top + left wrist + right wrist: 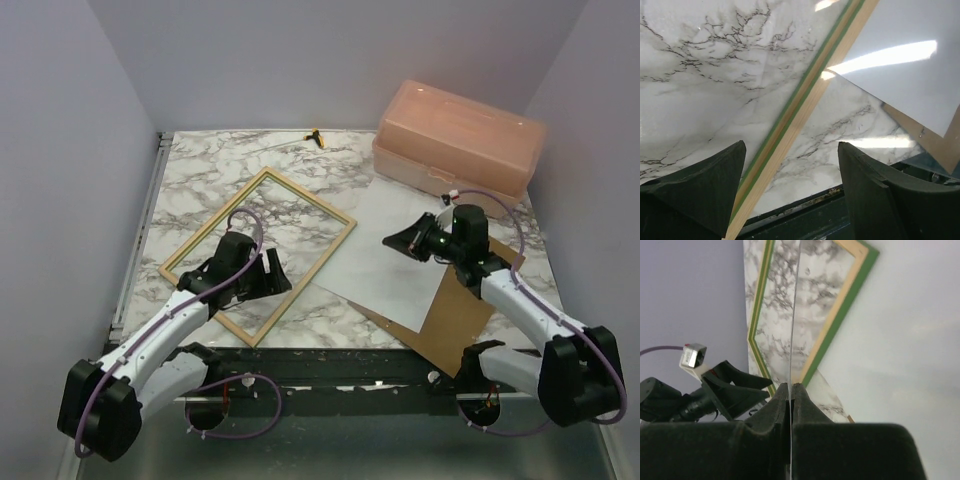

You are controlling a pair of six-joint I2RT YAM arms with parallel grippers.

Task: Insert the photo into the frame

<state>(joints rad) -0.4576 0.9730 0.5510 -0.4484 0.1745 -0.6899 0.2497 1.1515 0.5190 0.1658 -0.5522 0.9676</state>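
The frame (311,194) lies flat at the table's left centre, its green and bare-wood rail (805,95) running diagonally through the left wrist view. My left gripper (275,270) hangs open over the near right rail, the rail passing close to its left finger (715,175). The photo (385,275) lies white side up to the right of the frame, partly over a brown backing board (455,320). My right gripper (395,240) is shut (791,385) on a thin clear sheet's edge. The frame's corner (840,315) shows beyond it.
A translucent pink lidded box (460,140) stands at the back right. A small yellow-and-black object (316,136) lies by the back edge. The backing board (940,145) reaches over the table's near edge. Grey walls close in left, right and back.
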